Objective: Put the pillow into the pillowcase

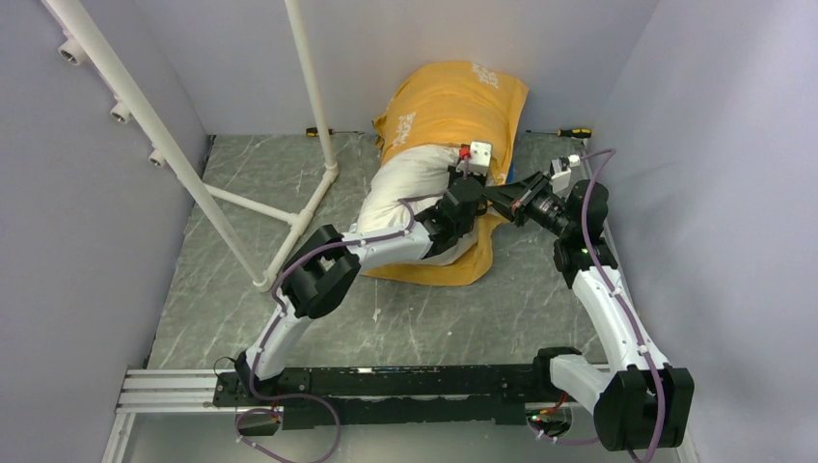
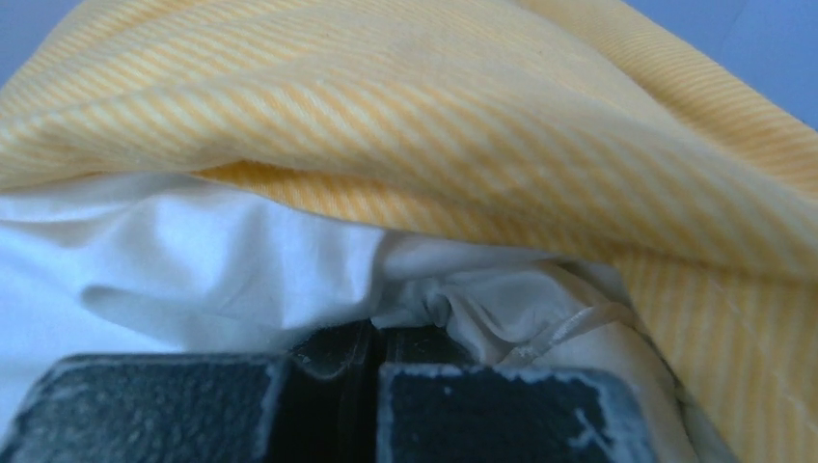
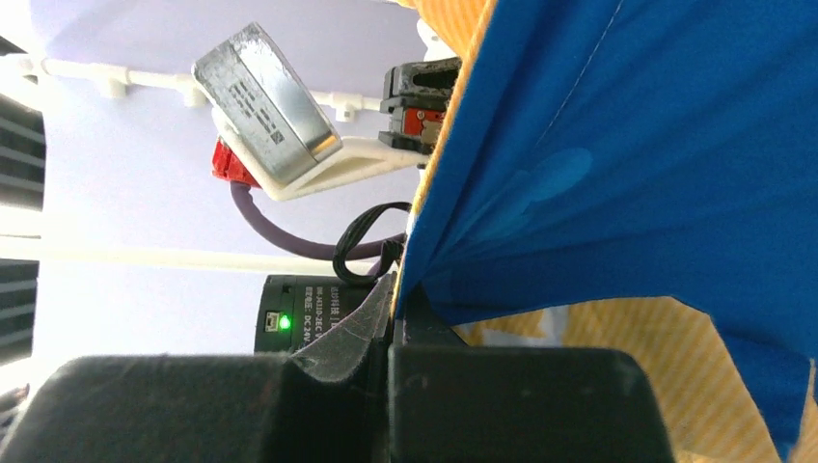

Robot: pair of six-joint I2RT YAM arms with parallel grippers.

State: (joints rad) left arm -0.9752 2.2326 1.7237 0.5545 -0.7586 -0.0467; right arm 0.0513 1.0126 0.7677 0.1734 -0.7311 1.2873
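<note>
Pillow (image 1: 403,193): white and plump, lying lengthwise on the table (image 1: 241,251) right of centre. Far half is inside the case; near half is bare.
Pillowcase (image 1: 453,101): yellow-orange side up with white lettering, pulled over the far end of the pillow and bunched against the back wall. Its mouth crosses the pillow about mid-length. A lower flap lies flat on the table under the pillow's near end.
Left gripper (image 2: 371,342): at the case mouth on the pillow's right side. Jaws are together, with a pucker of white pillow fabric and piped seam drawn into the tips. Striped yellow cloth arches just above it.
Right gripper (image 3: 391,309): just right of the left one. Jaws are clamped on the pillowcase edge. Taut blue fabric fans up and away from the tips, with yellow stripe showing below.
Grippers, relation: close together at the right rim of the opening; the left arm's camera housing (image 3: 265,101) shows in the upper left of the right wrist view.
Pipe frame (image 1: 193,174): white, standing on the left of the table, well apart from the pillow.
Screwdriver (image 1: 576,132): by the back wall at the far right corner, near the case; whether they touch I cannot tell.
</note>
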